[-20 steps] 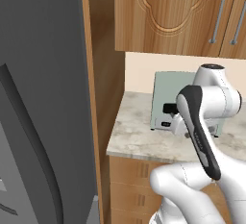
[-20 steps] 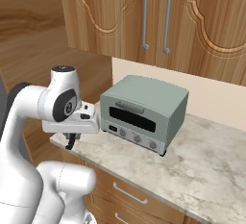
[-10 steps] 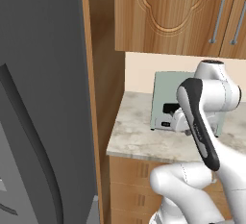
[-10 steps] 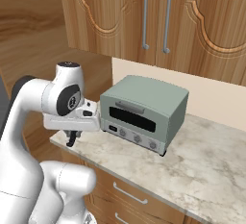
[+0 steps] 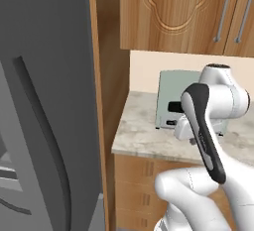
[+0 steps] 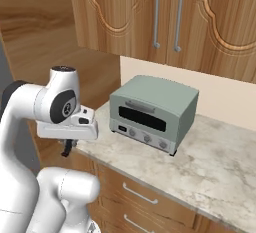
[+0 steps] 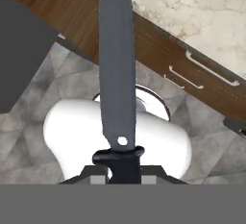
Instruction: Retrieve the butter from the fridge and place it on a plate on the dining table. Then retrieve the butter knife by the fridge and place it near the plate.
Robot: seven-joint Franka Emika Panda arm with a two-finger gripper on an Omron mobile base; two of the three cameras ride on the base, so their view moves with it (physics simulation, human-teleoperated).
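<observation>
The butter knife is held in the gripper. In the hand view, the dark handle is pinched tight between the two finger tips, and the long grey blade is seen stretching away from the hand, over the grey floor and the brown drawers. A small pale dot is seen on the blade close to the handle.

In the right base view, the gripper is seen hanging under the white hand, just past the left end of the counter, with a small dark piece showing below it. The knife itself cannot be made out there. In the left base view, the hand is mostly hidden behind the white arm.

The fridge is seen at the left of the left base view as a tall grey wall with a long dark curved handle. A tall wooden panel is set just beside it on the right.

A pale green toaster oven is placed on the stone counter, to the right of the gripper and near it. A dark window and small round knobs are seen on its front. Wooden cupboards with long grey handles are hung above it. Wooden drawers are built under the counter.
</observation>
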